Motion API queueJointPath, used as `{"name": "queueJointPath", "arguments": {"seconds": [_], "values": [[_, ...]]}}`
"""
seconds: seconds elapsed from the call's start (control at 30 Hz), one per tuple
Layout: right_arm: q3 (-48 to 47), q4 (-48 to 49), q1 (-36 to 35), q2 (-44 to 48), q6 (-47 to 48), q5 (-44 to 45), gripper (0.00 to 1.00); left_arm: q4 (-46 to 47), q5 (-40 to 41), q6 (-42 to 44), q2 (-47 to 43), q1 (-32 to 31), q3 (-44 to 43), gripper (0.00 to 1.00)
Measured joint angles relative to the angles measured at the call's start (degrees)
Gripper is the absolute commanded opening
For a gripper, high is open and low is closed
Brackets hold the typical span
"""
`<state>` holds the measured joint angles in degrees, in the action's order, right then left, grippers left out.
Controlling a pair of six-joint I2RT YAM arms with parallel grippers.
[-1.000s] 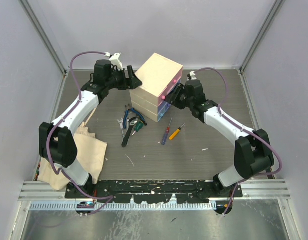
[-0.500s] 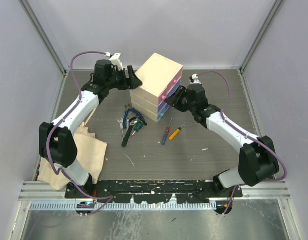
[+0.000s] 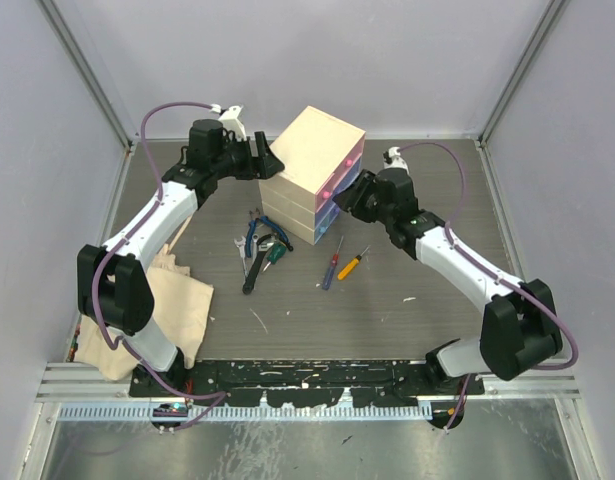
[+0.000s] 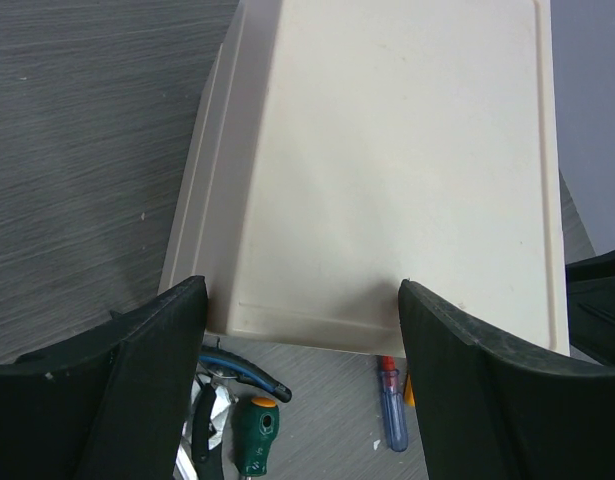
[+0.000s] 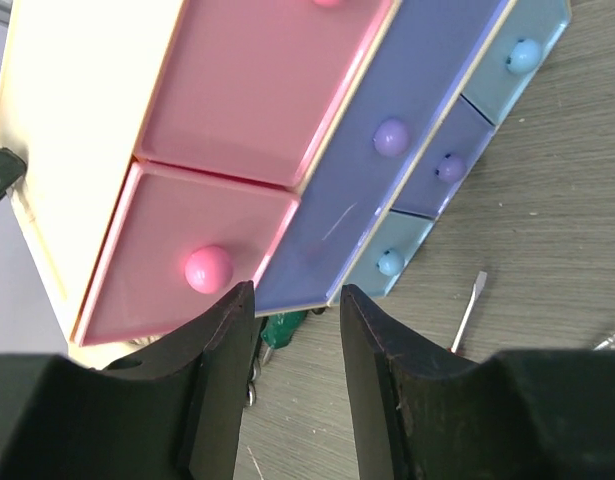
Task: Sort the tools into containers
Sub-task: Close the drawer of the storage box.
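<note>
Drawers [image 5: 247, 100] closed except the near pink one, slightly open, contents hidden; left claw [image 4: 302, 295] gripping the chest's corner, right claw [image 5: 297, 295] released.

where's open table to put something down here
Widest bare patch: the near table between the orange screwdriver, the right arm and the base rail. The far right corner behind that arm is also open. Crowded: pliers and wrench bunched in front of the chest, and the cloth on the left.

The left arm [image 3: 157, 215] and right arm [image 3: 455, 258] have white shells and black joints. A purple cable [image 3: 177, 104] loops along each. The fingers [image 4: 137, 370] are matte black.
</note>
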<state>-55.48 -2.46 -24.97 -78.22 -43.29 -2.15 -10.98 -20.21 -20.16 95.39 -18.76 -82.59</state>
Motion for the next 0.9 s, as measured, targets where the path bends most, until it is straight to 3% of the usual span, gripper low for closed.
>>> {"name": "queueJointPath", "arguments": {"seconds": [0.5, 0.9], "values": [[-5.8, 0.2, -0.6, -9.0, -1.2, -4.2, 0.46, 0.0, 0.0, 0.0, 0.0, 0.0, 0.0, 0.76], [1.2, -2.2, 2.1, 2.2, 1.6, -1.0, 0.46, 0.0, 0.1, 0.1, 0.0, 0.0, 0.0, 0.76]]}}
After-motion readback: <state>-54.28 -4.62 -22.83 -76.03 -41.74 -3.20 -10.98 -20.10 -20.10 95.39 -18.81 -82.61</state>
